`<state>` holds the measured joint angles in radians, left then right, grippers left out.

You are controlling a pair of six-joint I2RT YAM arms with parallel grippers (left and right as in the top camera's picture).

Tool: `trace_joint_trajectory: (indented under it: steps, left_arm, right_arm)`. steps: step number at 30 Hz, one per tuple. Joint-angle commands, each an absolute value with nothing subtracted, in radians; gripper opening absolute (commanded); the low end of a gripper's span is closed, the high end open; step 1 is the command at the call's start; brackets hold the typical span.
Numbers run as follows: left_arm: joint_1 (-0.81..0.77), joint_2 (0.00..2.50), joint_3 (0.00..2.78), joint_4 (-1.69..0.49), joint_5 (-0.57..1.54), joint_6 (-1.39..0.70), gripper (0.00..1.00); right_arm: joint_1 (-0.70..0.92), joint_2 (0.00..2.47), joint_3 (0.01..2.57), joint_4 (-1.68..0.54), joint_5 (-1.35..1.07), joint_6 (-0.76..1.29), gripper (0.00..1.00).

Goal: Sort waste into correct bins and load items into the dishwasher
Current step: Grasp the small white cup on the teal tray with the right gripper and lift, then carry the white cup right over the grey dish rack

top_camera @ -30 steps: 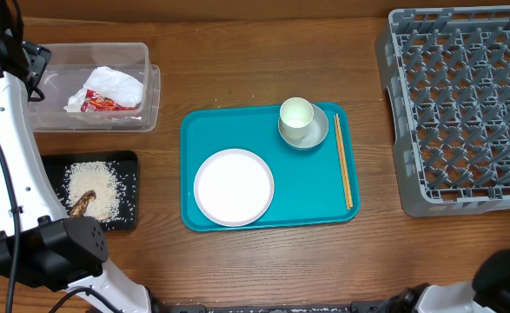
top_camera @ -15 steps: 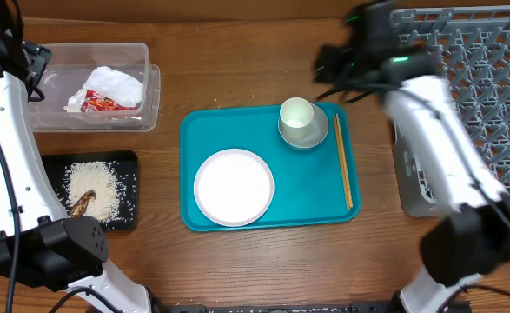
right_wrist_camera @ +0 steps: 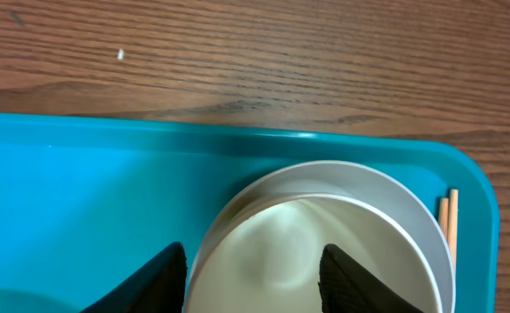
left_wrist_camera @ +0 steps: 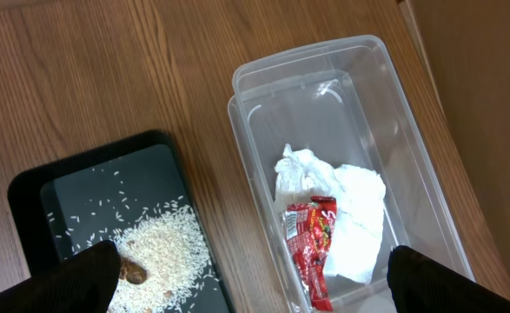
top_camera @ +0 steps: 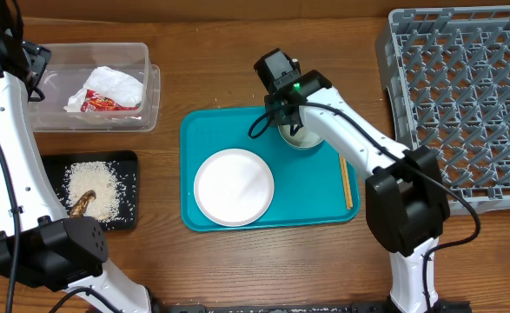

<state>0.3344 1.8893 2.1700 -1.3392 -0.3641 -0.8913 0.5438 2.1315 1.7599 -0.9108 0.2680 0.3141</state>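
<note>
My right gripper is open and low over the small white cup. Its left finger is outside the cup's wall and its right finger is inside the rim. The cup stands in the pale saucer-bowl on the teal tray. The chopsticks lie along the tray's right side and the white plate lies at its front left. My left gripper is wide open and empty above the clear tub, which holds the napkin and the red wrapper. The rice and the brown scrap lie in the black tray.
The grey dish rack stands at the right with no dishes in it. In the overhead view my right arm crosses the teal tray's back right corner. A single white speck lies on the wood behind the tray.
My right arm has swung in from out of view on the right and come down onto the cup on the teal tray. The left arm and all the objects have stayed put.
</note>
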Motion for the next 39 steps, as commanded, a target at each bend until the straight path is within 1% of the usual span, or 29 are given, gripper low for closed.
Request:
trace_joint_trajectory:
  steps: [1, 2, 3, 5, 12, 16, 17, 25, 28, 30, 34, 39]
  left_arm:
    - [0.332, 1.893, 2.174, -1.338, -0.383, -0.891, 1.0]
    - [0.332, 1.893, 2.174, -1.338, -0.384, -0.891, 1.0]
    - [0.332, 1.893, 2.174, -1.338, -0.384, -0.891, 1.0]
    - [0.332, 1.893, 2.174, -1.337, -0.384, -0.891, 1.0]
    - [0.332, 1.893, 2.174, -1.338, -0.383, -0.891, 1.0]
    - [0.332, 1.893, 2.174, -1.338, -0.384, -0.891, 1.0]
    - [0.332, 1.893, 2.174, -1.338, -0.384, -0.891, 1.0]
    - [0.332, 1.893, 2.174, -1.338, -0.384, -0.891, 1.0]
    - [0.332, 1.893, 2.174, -1.338, -0.384, -0.891, 1.0]
    - [0.332, 1.893, 2.174, -1.338, -0.384, -0.891, 1.0]
    - [0.332, 1.893, 2.174, -1.338, -0.383, -0.891, 1.0]
    - [0.332, 1.893, 2.174, -1.338, -0.383, -0.891, 1.0]
  right_arm:
    - [0.56, 2.122, 1.761, -0.902, 0.303, 0.318, 0.5]
    - [0.561, 2.122, 1.761, -0.904, 0.303, 0.318, 0.47]
    - [0.562, 2.123, 1.76, -0.904, 0.302, 0.32, 0.41]
    - [0.562, 2.123, 1.76, -0.91, 0.302, 0.341, 0.34]
    - [0.562, 2.122, 1.765, -0.921, 0.302, 0.352, 0.23]
    - [0.561, 2.109, 1.829, -0.978, 0.302, 0.352, 0.06]
    - [0.557, 2.106, 1.854, -0.996, 0.303, 0.352, 0.04]
    - [0.479, 2.08, 2.099, -1.155, 0.303, 0.336, 0.04]
    - [0.39, 2.057, 2.208, -1.198, 0.301, 0.332, 0.04]
    - [0.297, 2.041, 2.268, -1.195, 0.261, 0.305, 0.04]
    - [0.038, 2.036, 2.342, -1.157, 0.023, 0.207, 0.04]
    - [-0.313, 2.051, 2.322, -1.047, -0.261, 0.21, 0.04]
